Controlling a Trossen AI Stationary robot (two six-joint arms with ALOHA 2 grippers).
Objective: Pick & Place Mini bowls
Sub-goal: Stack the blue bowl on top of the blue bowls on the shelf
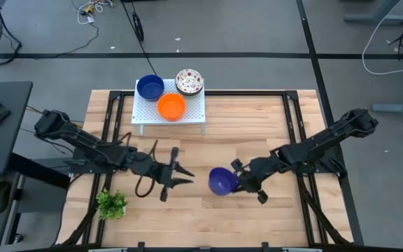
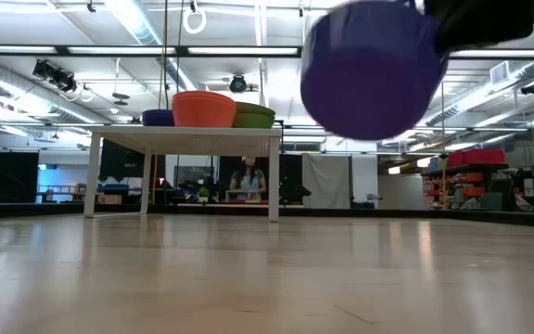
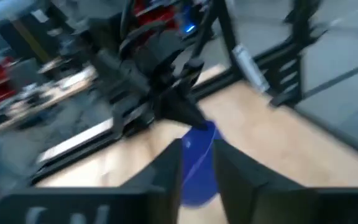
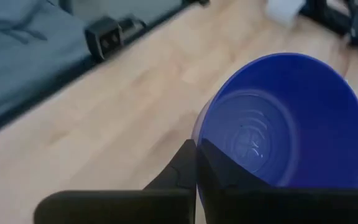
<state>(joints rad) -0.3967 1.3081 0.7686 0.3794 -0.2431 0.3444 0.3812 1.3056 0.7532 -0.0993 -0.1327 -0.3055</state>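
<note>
My right gripper [image 1: 238,180] is shut on a solid blue mini bowl [image 1: 220,181] near the middle of the table, and the low view shows that bowl [image 2: 374,70] high above the tabletop. My left gripper [image 1: 182,175] is open just left of the bowl, fingers pointing at it and touching nothing. In the left wrist view the bowl [image 3: 197,177] shows beyond the gap between those fingers. Three more mini bowls stand on the white perforated rack [image 1: 187,120]: one blue [image 1: 150,87], one orange [image 1: 171,106], one white and speckled [image 1: 189,81]. My right gripper holds the blue bowl by its rim [image 4: 199,124], with one finger inside the bowl and one outside. The fingers [image 4: 182,165] reach it from the table's right side, slanting down. The bowl is lifted clear of the table and tilted.
The rack stands on legs at the table's far edge, left of centre [image 2: 184,134]. A small green plant [image 1: 110,204] sits near the near-left corner. A black cable [image 1: 145,183] loops out from my left arm. Bare wood lies between the rack and the grippers.
</note>
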